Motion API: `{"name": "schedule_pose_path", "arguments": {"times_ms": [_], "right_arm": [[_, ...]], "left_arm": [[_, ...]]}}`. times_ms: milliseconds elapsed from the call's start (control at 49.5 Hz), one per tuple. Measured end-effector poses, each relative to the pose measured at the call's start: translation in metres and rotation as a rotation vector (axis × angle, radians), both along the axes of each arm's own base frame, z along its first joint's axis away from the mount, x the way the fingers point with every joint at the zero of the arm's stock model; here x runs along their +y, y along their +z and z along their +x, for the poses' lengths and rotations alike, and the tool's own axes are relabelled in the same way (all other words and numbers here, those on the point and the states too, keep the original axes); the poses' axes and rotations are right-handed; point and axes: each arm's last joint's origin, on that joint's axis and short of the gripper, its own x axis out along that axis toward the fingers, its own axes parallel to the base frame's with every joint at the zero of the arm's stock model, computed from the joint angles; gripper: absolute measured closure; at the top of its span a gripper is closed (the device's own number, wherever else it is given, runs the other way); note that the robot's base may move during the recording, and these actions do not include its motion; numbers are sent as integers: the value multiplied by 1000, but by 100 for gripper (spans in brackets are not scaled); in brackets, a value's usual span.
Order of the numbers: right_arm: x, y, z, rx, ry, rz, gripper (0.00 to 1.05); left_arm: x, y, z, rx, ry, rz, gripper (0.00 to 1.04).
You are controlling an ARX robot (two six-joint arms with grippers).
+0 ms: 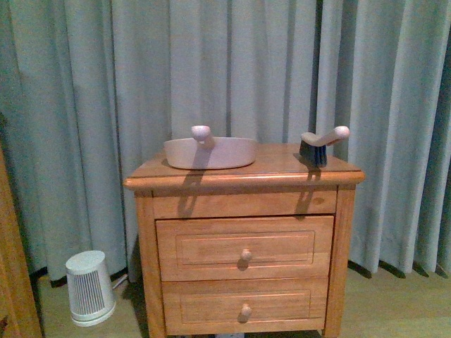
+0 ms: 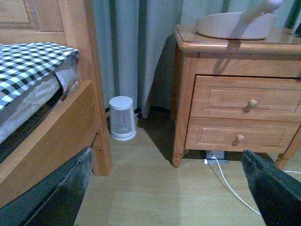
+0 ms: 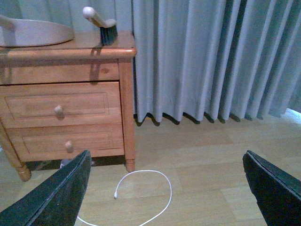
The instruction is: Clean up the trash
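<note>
The trash is out of view in all three views. A beige dustpan (image 1: pixel 210 151) lies on top of the wooden nightstand (image 1: pixel 243 246), and a dark-bristled hand brush (image 1: pixel 320 144) stands near its right edge. The dustpan (image 2: pixel 235 23) also shows in the left wrist view, and both the dustpan (image 3: pixel 33 32) and the brush (image 3: pixel 103 26) show in the right wrist view. My left gripper (image 2: pixel 167 193) hangs open low over the wooden floor, in front of the nightstand. My right gripper (image 3: pixel 167 188) is open over the floor to the nightstand's right. Neither arm shows in the front view.
A small white ribbed appliance (image 1: pixel 89 287) stands on the floor left of the nightstand. A wooden bed frame (image 2: pixel 56 136) with checkered bedding (image 2: pixel 28 66) is at the left. A white cable (image 3: pixel 141 193) loops on the floor. Grey curtains (image 1: pixel 225 70) hang behind.
</note>
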Motion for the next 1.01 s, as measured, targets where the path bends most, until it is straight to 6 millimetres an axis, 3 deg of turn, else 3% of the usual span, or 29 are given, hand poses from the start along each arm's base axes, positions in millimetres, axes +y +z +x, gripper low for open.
{"name": "schedule_pose_path", "arguments": {"times_ms": [1010], "right_arm": [[0,0,0,0,0,0,7]], "left_arm": [[0,0,0,0,0,0,8]]}}
